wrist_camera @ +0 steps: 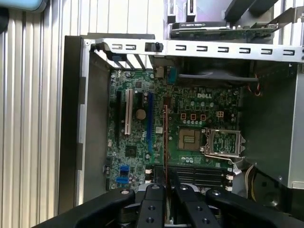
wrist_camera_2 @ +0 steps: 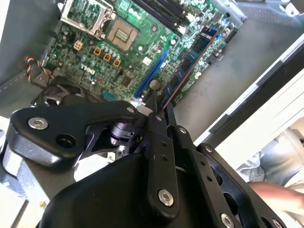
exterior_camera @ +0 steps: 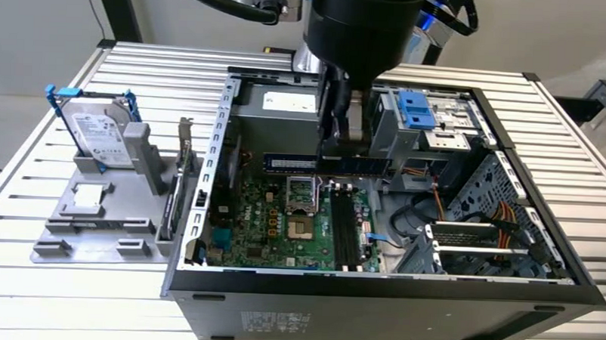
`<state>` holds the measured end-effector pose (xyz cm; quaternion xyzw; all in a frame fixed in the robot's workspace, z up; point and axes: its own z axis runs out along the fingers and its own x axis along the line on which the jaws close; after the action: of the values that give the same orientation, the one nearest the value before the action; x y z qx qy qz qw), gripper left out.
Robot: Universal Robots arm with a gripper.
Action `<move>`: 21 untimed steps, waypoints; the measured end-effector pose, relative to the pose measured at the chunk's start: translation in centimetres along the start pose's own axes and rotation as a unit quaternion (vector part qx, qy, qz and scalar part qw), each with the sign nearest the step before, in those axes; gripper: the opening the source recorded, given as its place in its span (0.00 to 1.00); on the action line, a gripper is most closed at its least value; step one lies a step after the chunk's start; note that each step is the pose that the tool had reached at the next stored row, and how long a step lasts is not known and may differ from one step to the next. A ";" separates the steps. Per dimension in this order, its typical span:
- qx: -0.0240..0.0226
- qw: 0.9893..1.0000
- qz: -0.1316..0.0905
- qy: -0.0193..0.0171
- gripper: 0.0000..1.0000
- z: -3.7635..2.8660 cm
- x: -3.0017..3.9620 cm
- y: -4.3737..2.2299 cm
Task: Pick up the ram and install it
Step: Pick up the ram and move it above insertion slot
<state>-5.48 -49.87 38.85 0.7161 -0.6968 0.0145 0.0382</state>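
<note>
Gripper pinching ram | ram level above motherboard slots | open gap to case wall at exterior view's left

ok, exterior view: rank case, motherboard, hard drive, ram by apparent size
1. case
2. motherboard
3. hard drive
4. ram, a thin stick in the gripper, which hides its middle; long but far thinner than the drive.

I've got the ram pinched in my claw: a thin, dark blue stick with dark chips. It hangs on edge and level, running from the exterior view's left to its right, raised over the motherboard's far part. In the first wrist view it's edge-on, a thin line.
</note>
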 end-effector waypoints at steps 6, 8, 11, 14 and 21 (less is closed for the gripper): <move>0.000 1.000 0.000 0.000 0.00 -0.04 0.04 -1.26; 0.000 1.000 0.000 0.000 0.00 -0.05 0.05 -1.68; -0.001 1.000 0.000 0.000 0.00 -0.08 0.07 -2.31; -0.001 1.000 0.000 0.000 0.00 -0.10 0.08 -2.92; -0.001 1.000 0.000 0.000 0.00 -0.13 0.12 -4.07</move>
<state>-1.41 -49.87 38.85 0.7160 -0.6969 0.0141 0.0387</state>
